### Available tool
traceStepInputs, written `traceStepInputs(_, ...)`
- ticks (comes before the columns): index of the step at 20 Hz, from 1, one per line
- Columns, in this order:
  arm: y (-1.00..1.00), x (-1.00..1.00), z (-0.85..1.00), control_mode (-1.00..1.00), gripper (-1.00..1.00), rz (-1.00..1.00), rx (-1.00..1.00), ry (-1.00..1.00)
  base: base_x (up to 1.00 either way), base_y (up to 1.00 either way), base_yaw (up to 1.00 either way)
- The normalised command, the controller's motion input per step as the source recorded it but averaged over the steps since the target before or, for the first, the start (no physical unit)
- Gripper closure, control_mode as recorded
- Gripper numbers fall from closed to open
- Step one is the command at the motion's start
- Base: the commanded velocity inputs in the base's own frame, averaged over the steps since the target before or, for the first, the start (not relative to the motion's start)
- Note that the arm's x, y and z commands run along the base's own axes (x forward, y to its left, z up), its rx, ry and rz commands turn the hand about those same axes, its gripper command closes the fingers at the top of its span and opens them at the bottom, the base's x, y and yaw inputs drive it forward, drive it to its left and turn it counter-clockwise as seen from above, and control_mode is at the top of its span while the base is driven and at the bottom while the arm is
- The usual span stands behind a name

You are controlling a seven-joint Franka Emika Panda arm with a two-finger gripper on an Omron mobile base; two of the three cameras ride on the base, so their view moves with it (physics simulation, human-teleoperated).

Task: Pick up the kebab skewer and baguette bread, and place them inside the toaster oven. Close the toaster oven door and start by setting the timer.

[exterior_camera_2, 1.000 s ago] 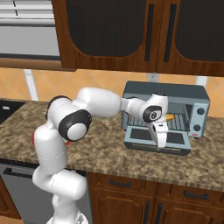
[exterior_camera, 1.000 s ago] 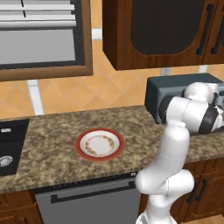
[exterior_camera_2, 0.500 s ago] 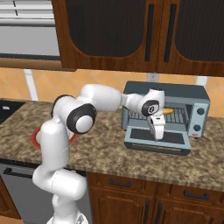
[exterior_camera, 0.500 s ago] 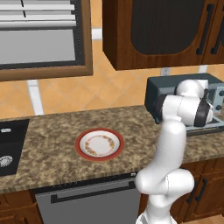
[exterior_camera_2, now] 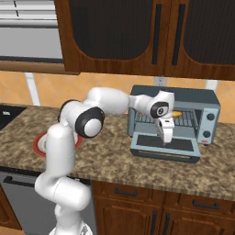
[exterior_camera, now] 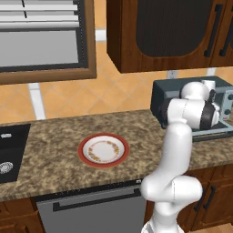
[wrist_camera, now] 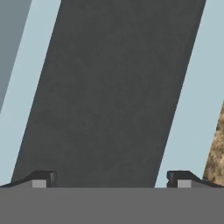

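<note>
The toaster oven point(exterior_camera_2: 209, 98) stands on the counter at the right with its door point(exterior_camera_2: 183, 147) folded down flat. A golden-orange baguette bread point(exterior_camera_2: 176, 113) lies on the wire rack inside. My gripper point(exterior_camera_2: 165, 140) points down just above the lowered door, open and holding nothing. In the hand view the gripper point(wrist_camera: 111, 179) faces the door's dark window point(wrist_camera: 113, 87), framed by pale blue-grey bands, and its fingertips point(wrist_camera: 43, 178) stand far apart. The kebab skewer is out of view. From the left base view my arm covers much of the toaster oven point(exterior_camera: 170, 93).
A red-rimmed plate point(exterior_camera: 103, 150) with nothing on it sits mid-counter, partly behind my arm in the right base view point(exterior_camera_2: 42, 143). A dark sink point(exterior_camera: 9, 157) is at the far left. Dark wood cabinets point(exterior_camera_2: 137, 36) hang overhead. Speckled counter point(exterior_camera_2: 114, 158) lies before the oven.
The arm's elbow has swung a little toward the oven. The gripper has stayed open over the lowered door, moving a little up and back toward the oven.
</note>
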Motion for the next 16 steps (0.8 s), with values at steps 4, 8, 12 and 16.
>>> traceStepInputs(4, 0.06, -0.51, 0.02, -1.0, -1.0, 0.0, 0.0, -0.12, 0.0, 0.0, 0.0)
traceStepInputs(8, 0.11, -0.93, 0.08, -1.0, -1.0, 0.03, 0.0, -0.12, 0.0, 0.0, 0.0)
traceStepInputs(12, 0.28, -1.0, 0.1, -1.0, -1.0, 0.31, 0.0, -0.03, 0.0, 0.0, 0.0)
traceStepInputs(16, 0.43, -0.87, 0.01, -1.0, -1.0, 0.5, 0.0, 0.0, 0.0, 0.0, 0.0)
